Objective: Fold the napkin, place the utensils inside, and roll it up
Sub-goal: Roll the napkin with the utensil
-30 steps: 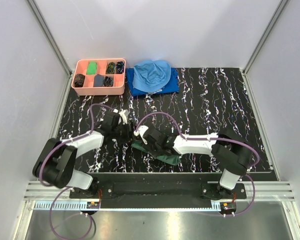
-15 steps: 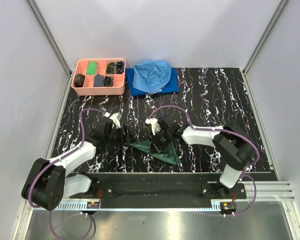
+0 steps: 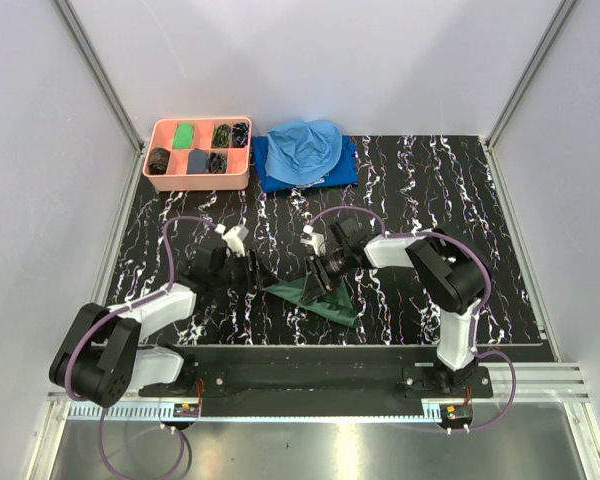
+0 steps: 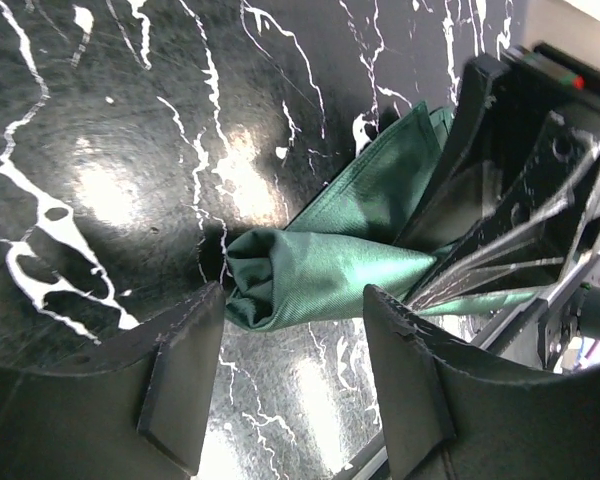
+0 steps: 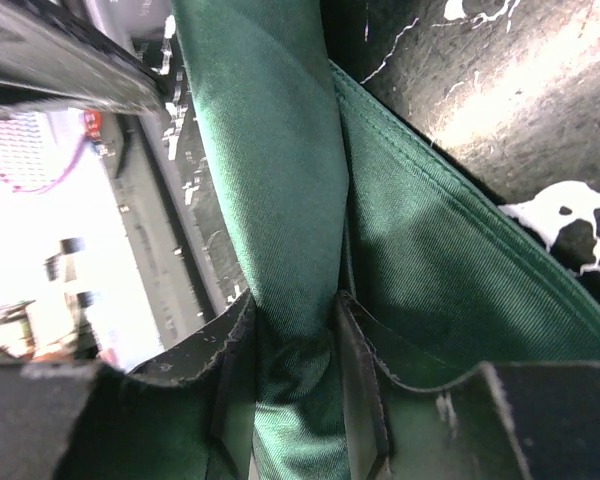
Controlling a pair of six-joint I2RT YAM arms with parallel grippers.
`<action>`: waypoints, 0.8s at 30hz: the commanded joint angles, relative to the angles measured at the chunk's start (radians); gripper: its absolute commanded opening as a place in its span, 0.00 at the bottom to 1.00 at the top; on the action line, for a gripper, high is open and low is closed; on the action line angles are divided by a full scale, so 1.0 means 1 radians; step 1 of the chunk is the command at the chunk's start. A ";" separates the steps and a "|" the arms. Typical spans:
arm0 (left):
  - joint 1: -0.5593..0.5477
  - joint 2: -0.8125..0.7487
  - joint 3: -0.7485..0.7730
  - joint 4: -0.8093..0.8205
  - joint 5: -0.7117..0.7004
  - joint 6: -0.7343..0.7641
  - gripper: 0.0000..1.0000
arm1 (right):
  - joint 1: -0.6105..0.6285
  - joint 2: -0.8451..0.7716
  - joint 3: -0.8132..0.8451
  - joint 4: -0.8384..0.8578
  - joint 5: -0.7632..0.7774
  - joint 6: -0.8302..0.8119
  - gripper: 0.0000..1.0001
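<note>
The napkin (image 3: 325, 300) is a dark green cloth, partly rolled, lying on the black marbled table near the front middle. My right gripper (image 3: 318, 282) is shut on the roll; in the right wrist view its fingers (image 5: 355, 350) pinch the rolled green cloth (image 5: 280, 200) from both sides. My left gripper (image 3: 254, 272) stands open at the roll's left end. In the left wrist view the roll's end (image 4: 310, 285) lies right at the tips of the two fingers (image 4: 185, 370), which do not clamp it. The utensils are hidden.
A pink divided tray (image 3: 198, 186) with small dark and green items stands at the back left. A light blue cloth (image 3: 305, 148) lies on a royal-blue cloth (image 3: 346, 170) at the back middle. White walls enclose the table on three sides.
Both grippers were together over the napkin a second ago. The left arm drew back to the left, then edged toward the roll's end with its jaws narrower. The right gripper swung round onto the roll.
</note>
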 commanded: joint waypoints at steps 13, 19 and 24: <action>-0.015 0.155 0.056 0.088 0.045 0.029 0.13 | -0.056 0.122 0.142 -0.165 -0.094 -0.053 0.51; -0.015 0.218 0.140 -0.074 0.054 0.021 0.00 | -0.057 -0.030 0.205 -0.306 0.123 -0.090 0.68; -0.015 0.269 0.217 -0.211 0.063 0.029 0.00 | -0.019 -0.212 0.179 -0.326 0.375 -0.119 0.75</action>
